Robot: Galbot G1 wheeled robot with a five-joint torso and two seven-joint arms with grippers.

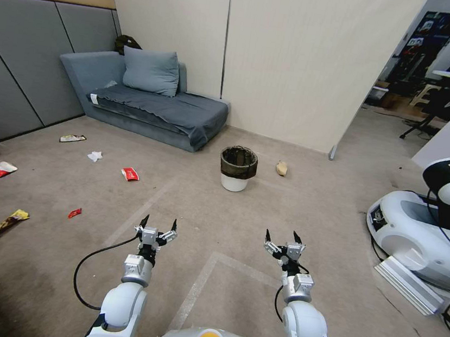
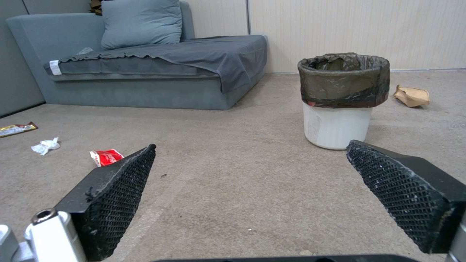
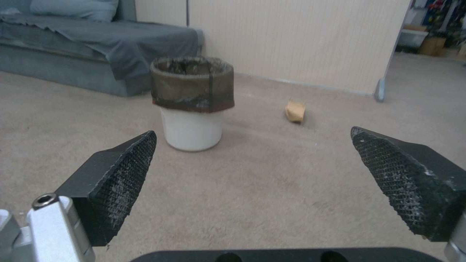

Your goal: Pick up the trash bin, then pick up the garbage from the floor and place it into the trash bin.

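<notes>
Both arms out front, low over carpet. Left gripper point(image 1: 159, 223) spread wide, nothing held. Right gripper point(image 1: 283, 237) same, fingers apart, empty. Trash bin point(image 1: 237, 168) upright on carpet ahead, well apart from both, near sofa point(image 1: 151, 102) corner. Tan paper piece point(image 1: 281, 168) just right of bin. Red wrapper point(image 1: 130, 174), white tissue wad point(image 1: 94, 156), yellow snack wrapper point(image 1: 6, 225) scattered on floor at left.

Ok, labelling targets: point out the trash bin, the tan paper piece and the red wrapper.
trash bin point(image 1: 233, 182), head view, white lower wall.
tan paper piece point(image 1: 281, 168), head view, its middle.
red wrapper point(image 2: 106, 157), left wrist view, its middle.
</notes>
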